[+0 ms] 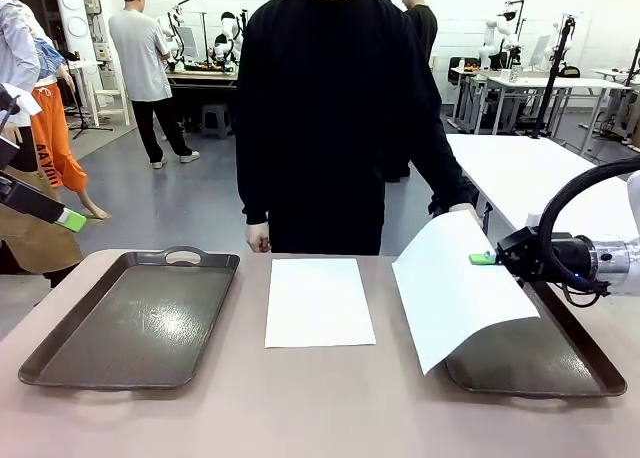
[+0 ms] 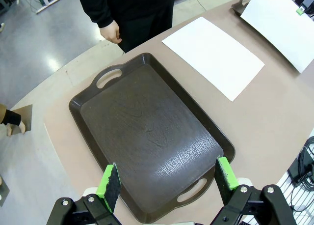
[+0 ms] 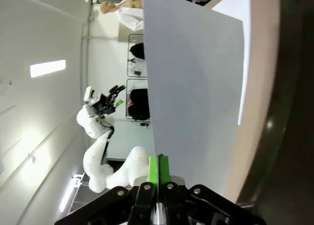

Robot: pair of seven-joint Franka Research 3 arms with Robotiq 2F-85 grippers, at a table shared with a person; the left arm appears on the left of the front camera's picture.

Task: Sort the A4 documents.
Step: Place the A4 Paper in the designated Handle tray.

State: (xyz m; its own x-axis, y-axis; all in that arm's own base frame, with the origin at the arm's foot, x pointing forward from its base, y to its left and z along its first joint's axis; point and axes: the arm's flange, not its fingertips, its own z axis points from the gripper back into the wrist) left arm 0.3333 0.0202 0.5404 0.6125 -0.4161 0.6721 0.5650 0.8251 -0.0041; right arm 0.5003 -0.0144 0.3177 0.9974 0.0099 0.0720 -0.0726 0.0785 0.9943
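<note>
Right gripper (image 1: 485, 259) clamped on edge of lifted A4 sheet (image 1: 450, 293), tilted over right tray (image 1: 590, 373); second sheet (image 1: 318, 302) flat between trays; left gripper (image 2: 168, 178) agape above left tray (image 2: 142, 126); suggest lowering sheet level inside rim before release.

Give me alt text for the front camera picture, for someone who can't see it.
The right gripper pinches a white A4 sheet, tilted above the right brown tray. A second sheet lies flat on the table between it and the empty left tray; a person in black stands opposite.
</note>
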